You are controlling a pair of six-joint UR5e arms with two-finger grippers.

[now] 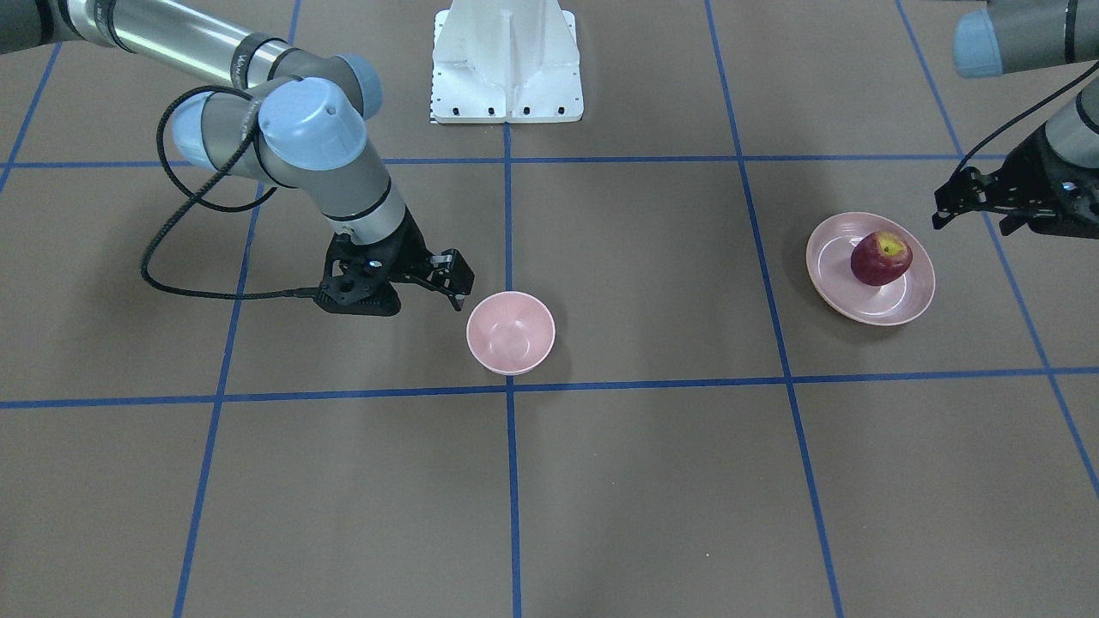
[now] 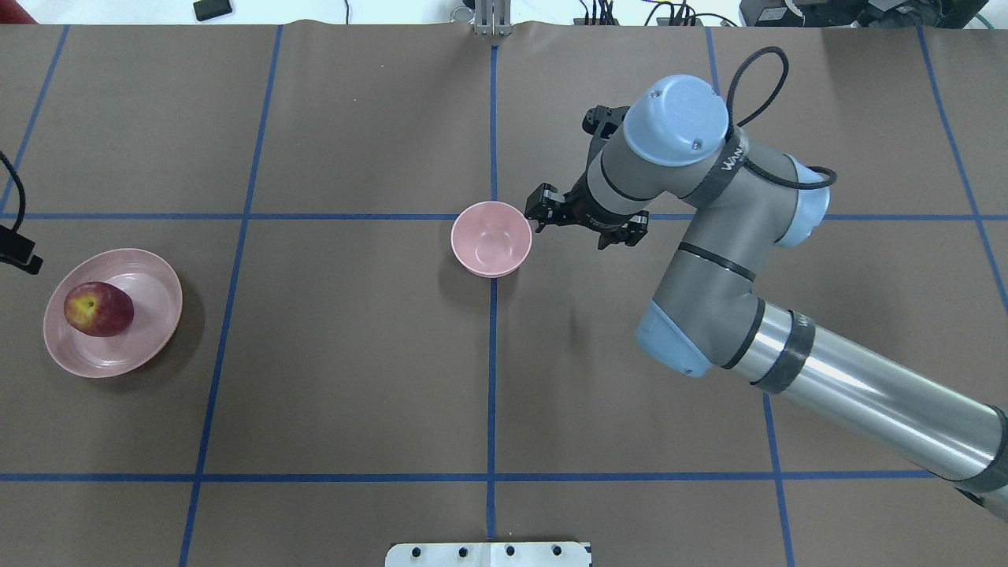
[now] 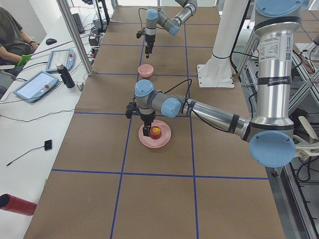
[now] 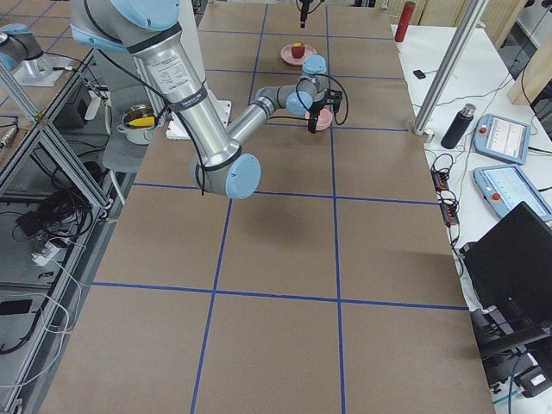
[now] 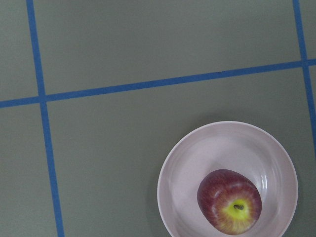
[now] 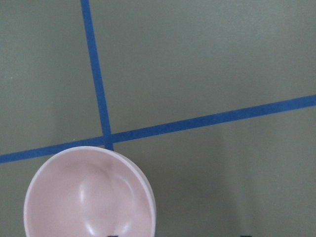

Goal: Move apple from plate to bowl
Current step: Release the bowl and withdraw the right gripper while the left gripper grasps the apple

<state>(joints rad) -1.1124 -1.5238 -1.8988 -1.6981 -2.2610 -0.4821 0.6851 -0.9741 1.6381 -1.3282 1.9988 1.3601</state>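
Observation:
The dark-red apple with a yellow-green stem patch lies in the wide pale-pink plate on the robot's left side of the table. It also shows in the left wrist view at the lower right, inside the plate. My left gripper hangs open and empty above the table beside the plate. The small deep pink bowl stands empty near the table's middle. My right gripper is open and empty, just beside the bowl's rim.
The white robot base mount stands behind the bowl. Blue tape lines cross the brown table. A side bench with tablets, a bottle and a seated operator runs along the long edge opposite the base mount.

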